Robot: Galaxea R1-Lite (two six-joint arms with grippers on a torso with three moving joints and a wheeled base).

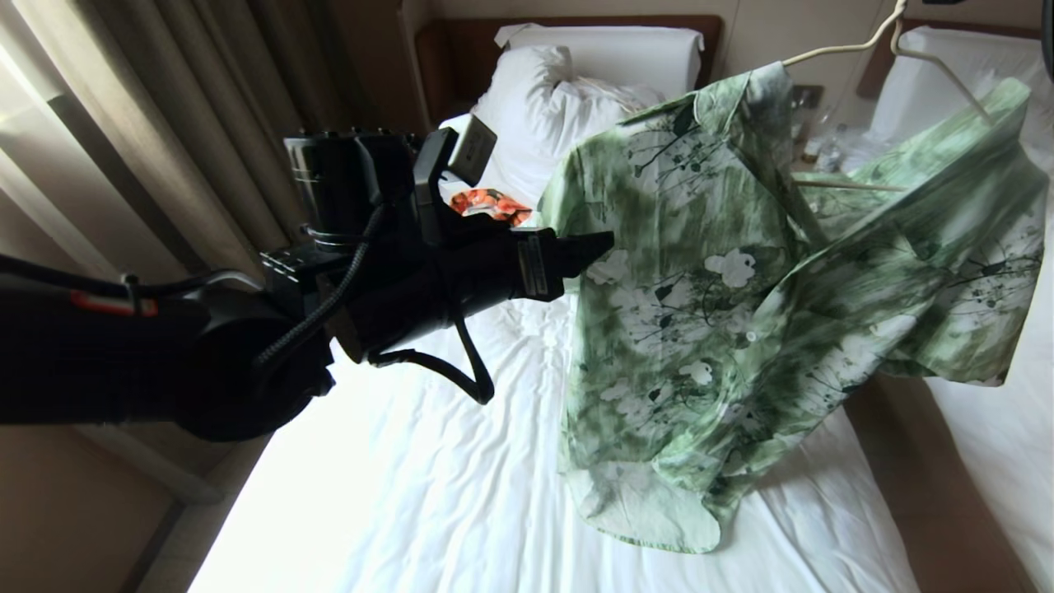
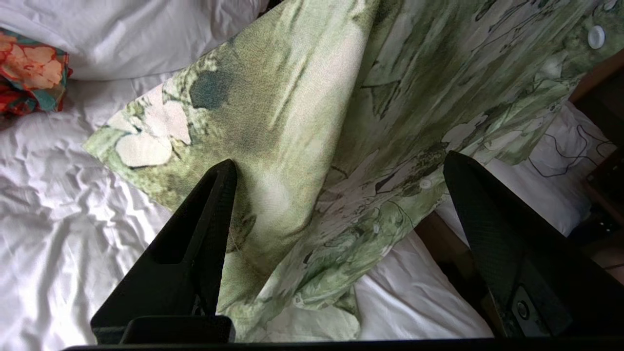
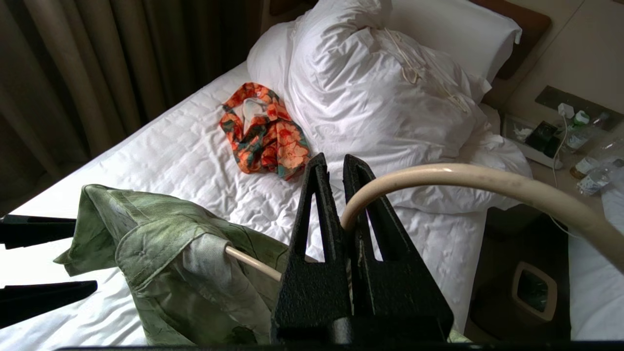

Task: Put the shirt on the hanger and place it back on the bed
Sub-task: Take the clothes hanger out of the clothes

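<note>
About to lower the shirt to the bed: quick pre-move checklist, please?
1. Right gripper shut on the hanger near the hook: ok.
2. Left gripper open, clear of the shirt: fabric hangs between its fingers, contact cannot tell.
3. Shirt on both hanger shoulders: ok; no wire end pokes out of the cloth.
4. Shirt buttoned or collar straight: cannot tell.
5. Free sheet on the bed under the shirt: ok.
6. Orange garment away from the drop spot, by the pillow: ok.
</note>
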